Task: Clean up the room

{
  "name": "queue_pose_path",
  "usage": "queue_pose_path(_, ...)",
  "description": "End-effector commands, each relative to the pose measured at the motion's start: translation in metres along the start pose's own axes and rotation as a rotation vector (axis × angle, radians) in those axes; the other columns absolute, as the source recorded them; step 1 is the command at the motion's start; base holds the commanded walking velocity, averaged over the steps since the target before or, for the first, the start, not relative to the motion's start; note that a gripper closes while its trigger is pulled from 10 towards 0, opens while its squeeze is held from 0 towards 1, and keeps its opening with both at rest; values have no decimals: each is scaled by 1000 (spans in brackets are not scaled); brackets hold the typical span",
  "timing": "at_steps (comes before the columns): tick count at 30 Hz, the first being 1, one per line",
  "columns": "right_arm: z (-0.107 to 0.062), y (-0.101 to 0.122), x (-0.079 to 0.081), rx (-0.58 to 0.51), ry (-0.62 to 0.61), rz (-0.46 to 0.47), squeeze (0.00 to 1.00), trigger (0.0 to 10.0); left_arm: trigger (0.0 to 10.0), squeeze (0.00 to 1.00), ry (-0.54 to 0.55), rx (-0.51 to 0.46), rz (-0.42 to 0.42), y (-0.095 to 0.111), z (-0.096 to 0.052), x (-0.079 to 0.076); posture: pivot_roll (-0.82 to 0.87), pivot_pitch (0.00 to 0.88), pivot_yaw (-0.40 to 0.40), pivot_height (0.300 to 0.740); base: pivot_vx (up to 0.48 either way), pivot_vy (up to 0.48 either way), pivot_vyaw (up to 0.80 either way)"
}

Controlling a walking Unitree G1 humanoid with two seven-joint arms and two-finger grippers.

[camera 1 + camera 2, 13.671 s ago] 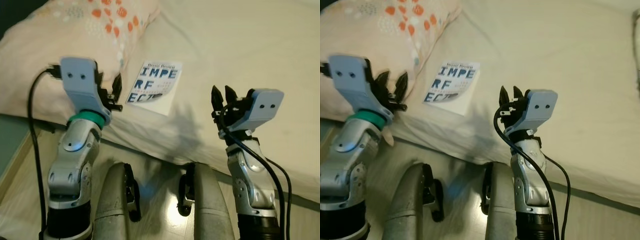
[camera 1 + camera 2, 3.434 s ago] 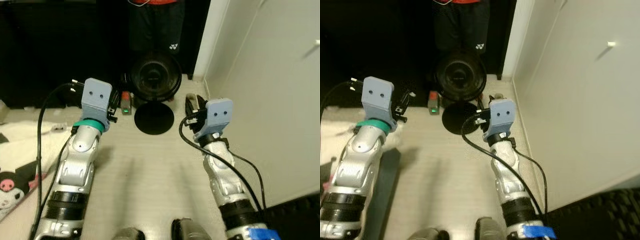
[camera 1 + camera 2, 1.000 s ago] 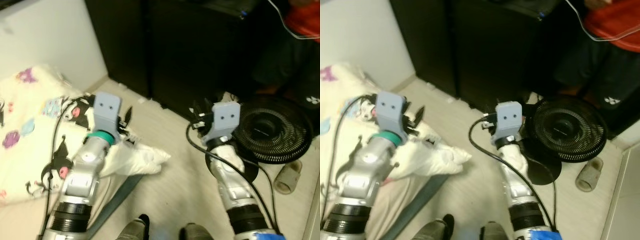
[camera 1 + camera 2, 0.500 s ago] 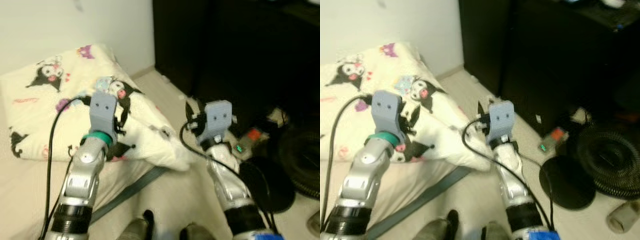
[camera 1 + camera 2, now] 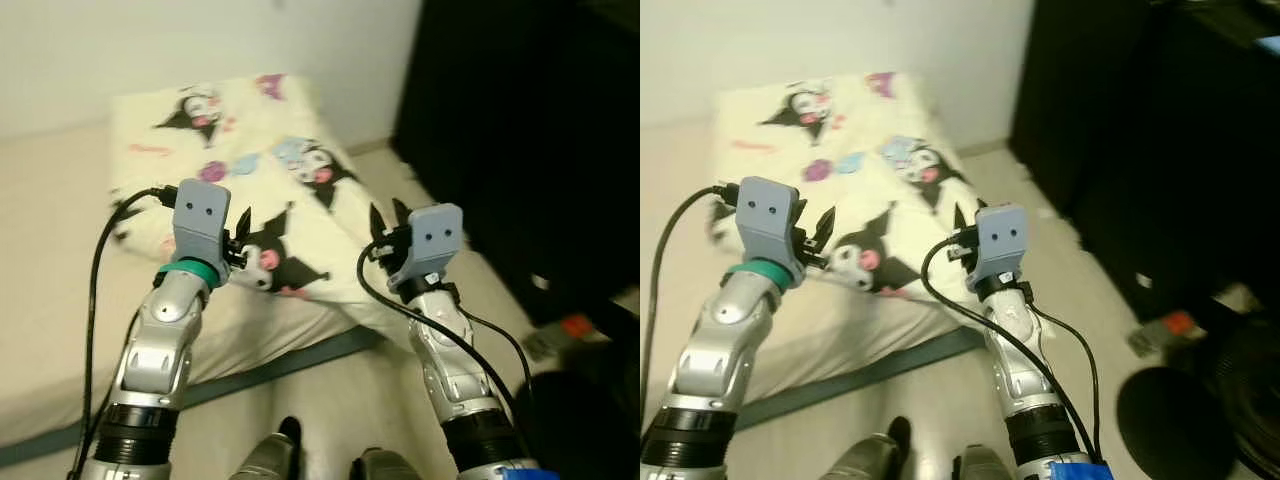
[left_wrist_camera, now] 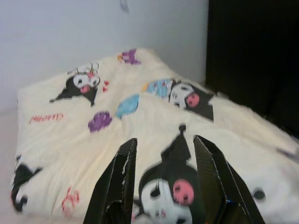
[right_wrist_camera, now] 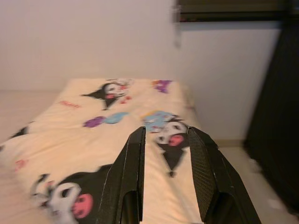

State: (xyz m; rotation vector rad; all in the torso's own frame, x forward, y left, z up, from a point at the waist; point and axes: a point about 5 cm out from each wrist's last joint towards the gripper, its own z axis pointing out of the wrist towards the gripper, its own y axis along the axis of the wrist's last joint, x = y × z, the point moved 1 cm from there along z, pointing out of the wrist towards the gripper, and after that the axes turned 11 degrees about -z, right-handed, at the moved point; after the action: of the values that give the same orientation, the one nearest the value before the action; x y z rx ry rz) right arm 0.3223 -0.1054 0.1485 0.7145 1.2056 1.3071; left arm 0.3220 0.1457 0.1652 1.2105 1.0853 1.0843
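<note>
A white wall [image 5: 200, 40] is seen along the top of the head views, and a dark cabinet [image 5: 1140, 120] fills the 1 to 3 o'clock part. A cream blanket [image 5: 250, 150] printed with black cartoon characters lies on a pale mattress [image 5: 50, 300] at the 11 o'clock part of the scene; its long axis runs from the wall at 12 o'clock down toward the floor at 5 o'clock, where a corner hangs over the mattress edge. Light floor [image 5: 940, 400] is seen below it.

The left gripper [image 5: 238, 232] is held above the blanket with its fingers parted by a moderate gap; nothing is held or touched. The right gripper [image 5: 386, 222] is raised over the blanket's hanging corner, likewise spread apart and empty.

In the left wrist view, the left fingers [image 6: 114, 182] frame a character print with pink cheeks. In the right wrist view, the right fingers [image 7: 133, 177] frame another print, with the wall behind. At 4 o'clock in the right eye view, a small orange object [image 5: 1177, 323] and a black round base [image 5: 1170, 415] are seen on the floor.
</note>
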Motion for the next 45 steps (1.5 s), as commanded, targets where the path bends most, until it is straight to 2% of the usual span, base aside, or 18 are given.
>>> queue_pose_path(1,-3,-3,-1,14,-1,5,0,10000,10000,0,1,23,5,-5,-1,0,-29,69,71,723,0,0,788)
queue_pose_path(13,-3,-3,-1,13,-7,11,0,10000,10000,0,-3,13,17,-2,-1,-1,-30,72,77,723,0,0,789)
queue_pose_path(25,-4,-2,-2,7,-21,38,0,10000,10000,0,-12,3,25,-1,0,-3,-33,77,83,723,310,-335,0)
queue_pose_path(41,-6,-3,-3,10,-27,42,0,10000,10000,0,-12,6,29,-1,1,-5,-38,83,82,723,0,0,0)
queue_pose_path(45,-7,-3,-3,10,-25,42,0,10000,10000,0,-6,0,36,-1,2,-5,-42,86,81,723,264,-387,0)
